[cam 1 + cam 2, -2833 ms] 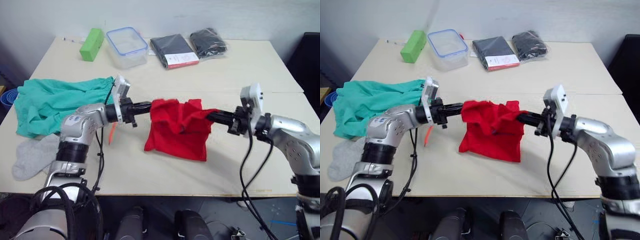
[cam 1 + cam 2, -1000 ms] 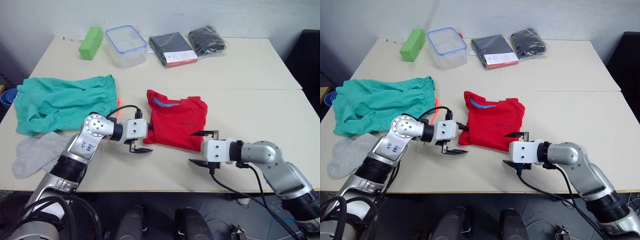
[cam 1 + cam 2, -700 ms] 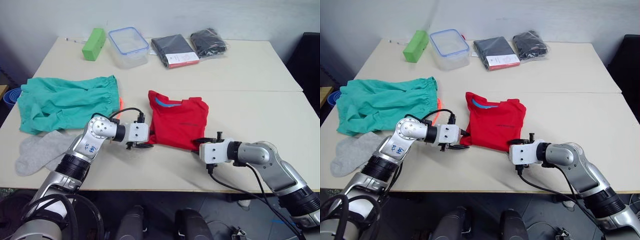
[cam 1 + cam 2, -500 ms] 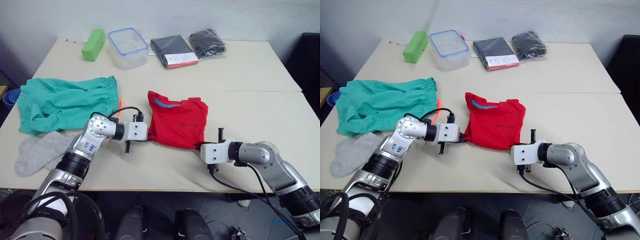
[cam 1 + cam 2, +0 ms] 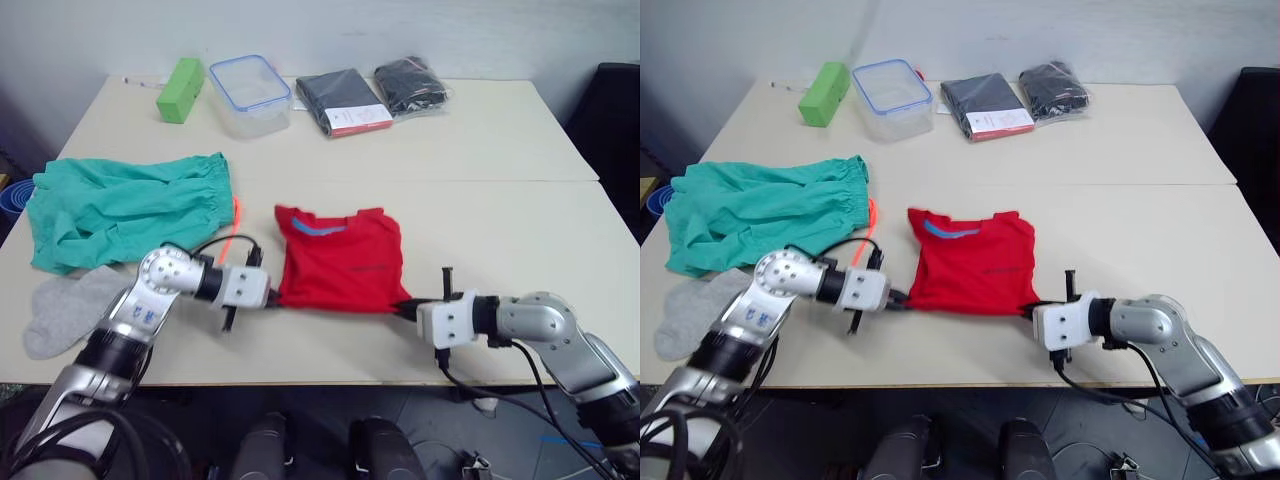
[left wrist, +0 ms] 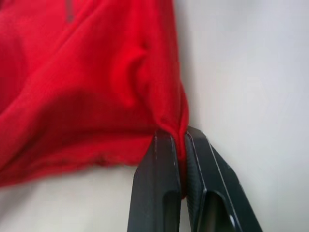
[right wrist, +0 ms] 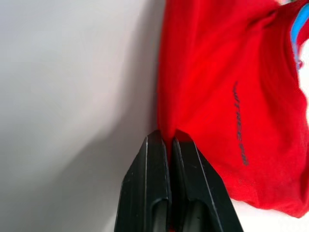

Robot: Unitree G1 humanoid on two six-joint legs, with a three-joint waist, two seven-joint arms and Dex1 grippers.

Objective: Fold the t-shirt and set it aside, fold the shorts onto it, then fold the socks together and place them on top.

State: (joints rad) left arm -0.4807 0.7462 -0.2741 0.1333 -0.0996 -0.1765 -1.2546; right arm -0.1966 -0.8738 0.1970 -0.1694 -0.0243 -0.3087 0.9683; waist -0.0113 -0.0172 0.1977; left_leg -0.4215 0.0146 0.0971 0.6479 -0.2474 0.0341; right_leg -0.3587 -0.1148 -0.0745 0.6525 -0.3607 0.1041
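The red t-shirt (image 5: pixel 340 260) lies folded flat in the middle of the table, collar away from me. My left gripper (image 5: pixel 270 298) is shut on its near left corner; the left wrist view shows red cloth pinched between the fingers (image 6: pixel 161 183). My right gripper (image 5: pixel 405 306) is shut on the near right corner (image 7: pixel 169 130). The teal-green shorts (image 5: pixel 120 205) are spread out at the left, with the orange drawstring (image 5: pixel 233 228) trailing toward the shirt. The grey socks (image 5: pixel 65 310) lie at the near left, next to the shorts.
Along the far edge stand a green block (image 5: pixel 180 75), a clear container with a blue rim (image 5: pixel 250 92) and two black packaged clothes (image 5: pixel 345 100) (image 5: pixel 412 82). The table's near edge (image 5: pixel 330 378) runs just in front of both grippers.
A second ago both grippers stood open at the shirt's near corners. They have closed on the corners and dragged the shirt toward the near edge and slightly left.
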